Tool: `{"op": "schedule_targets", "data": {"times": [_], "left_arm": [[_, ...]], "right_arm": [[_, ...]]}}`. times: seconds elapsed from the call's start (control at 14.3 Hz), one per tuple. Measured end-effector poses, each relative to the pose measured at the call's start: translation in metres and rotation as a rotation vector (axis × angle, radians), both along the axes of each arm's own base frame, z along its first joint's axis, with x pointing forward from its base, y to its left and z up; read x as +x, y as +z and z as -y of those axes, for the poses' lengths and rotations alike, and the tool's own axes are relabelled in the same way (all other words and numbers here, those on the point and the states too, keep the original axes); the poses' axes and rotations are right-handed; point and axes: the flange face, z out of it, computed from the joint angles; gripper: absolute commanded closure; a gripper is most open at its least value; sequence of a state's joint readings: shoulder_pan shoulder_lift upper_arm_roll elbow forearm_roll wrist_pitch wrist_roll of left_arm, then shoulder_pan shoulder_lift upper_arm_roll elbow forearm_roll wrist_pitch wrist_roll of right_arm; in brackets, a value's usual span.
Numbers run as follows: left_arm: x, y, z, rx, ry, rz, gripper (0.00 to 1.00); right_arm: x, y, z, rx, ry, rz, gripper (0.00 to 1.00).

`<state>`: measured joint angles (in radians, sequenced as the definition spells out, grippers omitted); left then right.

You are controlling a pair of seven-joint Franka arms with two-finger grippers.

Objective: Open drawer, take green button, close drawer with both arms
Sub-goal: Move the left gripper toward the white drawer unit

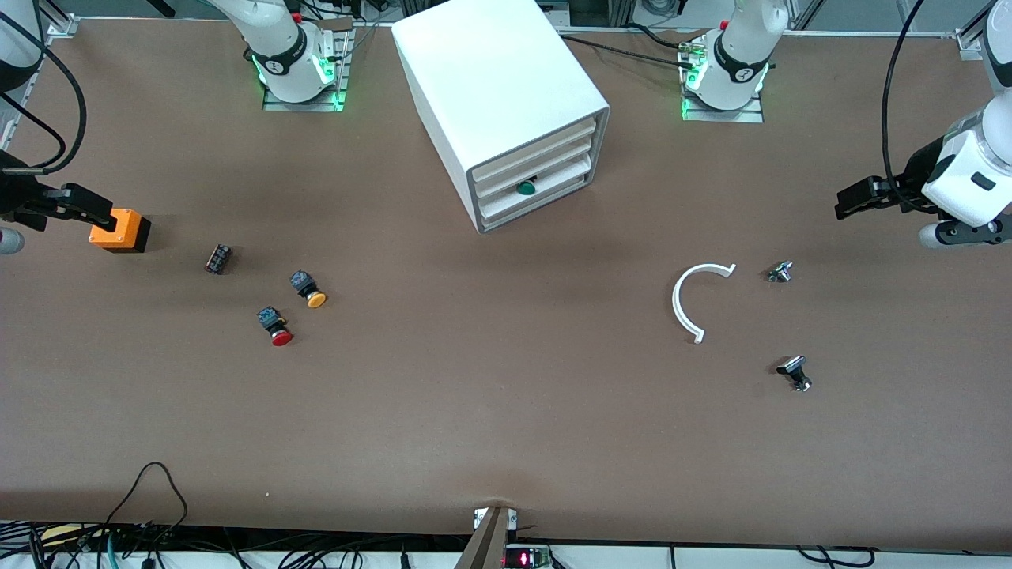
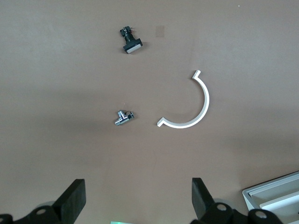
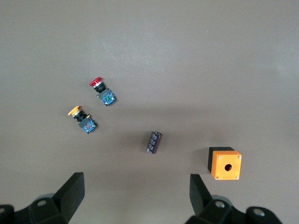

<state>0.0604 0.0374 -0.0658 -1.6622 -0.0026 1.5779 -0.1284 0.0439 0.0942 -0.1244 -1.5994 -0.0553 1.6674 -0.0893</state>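
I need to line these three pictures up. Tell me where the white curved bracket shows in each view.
Front view: the white curved bracket lies on the table toward the left arm's end, beside two small metal parts.
Left wrist view: it shows at, over the open left end effector.
Right wrist view: not in it.
Shared landmark: the small chrome fitting beside the bracket, in the front and left wrist views.

Even overhead light is falling on the brown table (image 1: pixel 506 411), casting soft, short shadows beside the white cabinet (image 1: pixel 498 103) and the orange box (image 1: pixel 120 231). Green lamps are glowing at both arm bases. Wrist views are looking slightly lighter.
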Motion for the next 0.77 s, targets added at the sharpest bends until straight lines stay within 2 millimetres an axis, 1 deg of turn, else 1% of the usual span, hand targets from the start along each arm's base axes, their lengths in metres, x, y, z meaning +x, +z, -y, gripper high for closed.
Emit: {"op": "schedule_targets", "data": {"times": [0.21,0.49,0.77], "left_arm": [[0.0,0.0,-0.003,-0.006,0.007,-0.001,0.0],[-0.001,-0.005,-0.022,-0.062,0.059,-0.025,0.0],[0.0,-0.012,-0.021,-0.08,0.062,-0.046,0.0]], "right_arm": [[0.0,0.0,0.0,0.0,0.0,0.0,0.0],[0.0,-0.001,0.0,0.0,0.001,-0.001,0.0],[0.001,-0.003,-0.001,0.0,0.003,-0.004,0.0]]}}
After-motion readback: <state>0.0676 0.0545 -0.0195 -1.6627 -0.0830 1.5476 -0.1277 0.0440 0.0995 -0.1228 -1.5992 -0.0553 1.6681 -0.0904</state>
